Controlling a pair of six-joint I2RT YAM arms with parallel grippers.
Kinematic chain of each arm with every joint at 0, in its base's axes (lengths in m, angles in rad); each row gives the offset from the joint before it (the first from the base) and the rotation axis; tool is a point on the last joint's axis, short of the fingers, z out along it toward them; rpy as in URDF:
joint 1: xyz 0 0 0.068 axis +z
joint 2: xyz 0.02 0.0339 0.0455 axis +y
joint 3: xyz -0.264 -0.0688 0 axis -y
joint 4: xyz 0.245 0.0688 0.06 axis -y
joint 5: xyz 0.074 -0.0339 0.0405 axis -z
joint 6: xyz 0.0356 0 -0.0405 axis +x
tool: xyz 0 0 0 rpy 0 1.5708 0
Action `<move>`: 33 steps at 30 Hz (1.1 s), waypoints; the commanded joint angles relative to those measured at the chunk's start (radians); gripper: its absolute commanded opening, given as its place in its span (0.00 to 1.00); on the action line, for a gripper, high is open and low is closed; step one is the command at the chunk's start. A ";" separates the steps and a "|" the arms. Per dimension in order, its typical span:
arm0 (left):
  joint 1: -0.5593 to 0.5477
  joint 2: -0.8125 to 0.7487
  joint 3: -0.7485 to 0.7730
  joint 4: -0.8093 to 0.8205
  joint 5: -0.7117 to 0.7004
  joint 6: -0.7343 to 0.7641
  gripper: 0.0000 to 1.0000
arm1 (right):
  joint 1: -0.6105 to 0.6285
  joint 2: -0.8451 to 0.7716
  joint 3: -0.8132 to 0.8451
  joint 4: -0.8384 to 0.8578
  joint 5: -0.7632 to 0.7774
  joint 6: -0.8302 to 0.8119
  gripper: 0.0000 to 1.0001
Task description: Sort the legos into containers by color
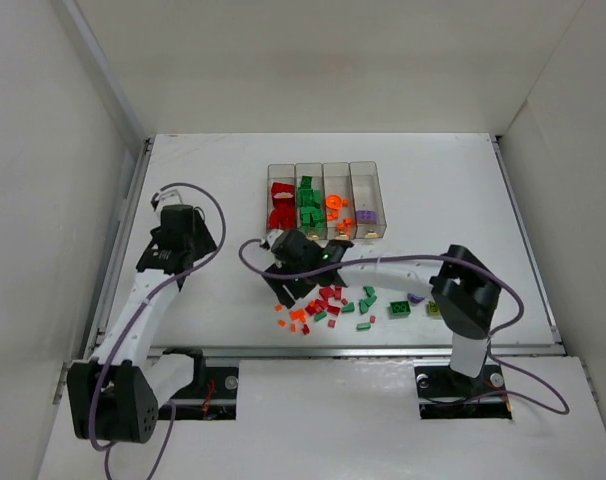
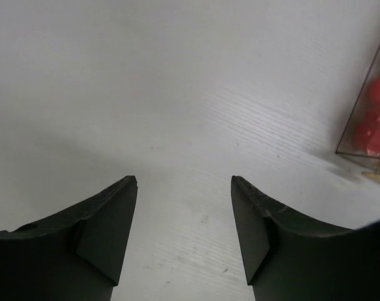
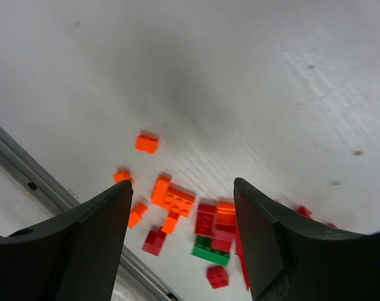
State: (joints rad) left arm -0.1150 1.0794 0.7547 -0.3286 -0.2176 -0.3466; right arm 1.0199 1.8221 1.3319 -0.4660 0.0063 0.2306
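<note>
On the near side of the 4 containers [image 1: 328,165], the right gripper [image 3: 182,188] hangs partly open and empty above the loose legos [image 1: 331,297]; it would do best to descend squarely over 1 lone orange brick [image 3: 147,143].

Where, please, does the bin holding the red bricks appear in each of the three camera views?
Top external: the red-brick bin is leftmost in its row, at mid-table.
Left wrist: the bin's corner shows at the far right edge.
Right wrist: not in view.
Shared landmark: the red bricks piled inside it, also seen through its clear wall in the left wrist view.
</note>
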 commanded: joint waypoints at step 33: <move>0.002 -0.177 -0.032 0.126 -0.124 0.000 0.58 | 0.146 0.273 0.240 -0.114 0.110 0.059 0.18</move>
State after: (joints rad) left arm -0.1104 0.9306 0.7200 -0.2501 -0.3439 -0.3580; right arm 1.1542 2.0842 1.5383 -0.5770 0.1154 0.2905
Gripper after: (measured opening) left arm 0.580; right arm 0.218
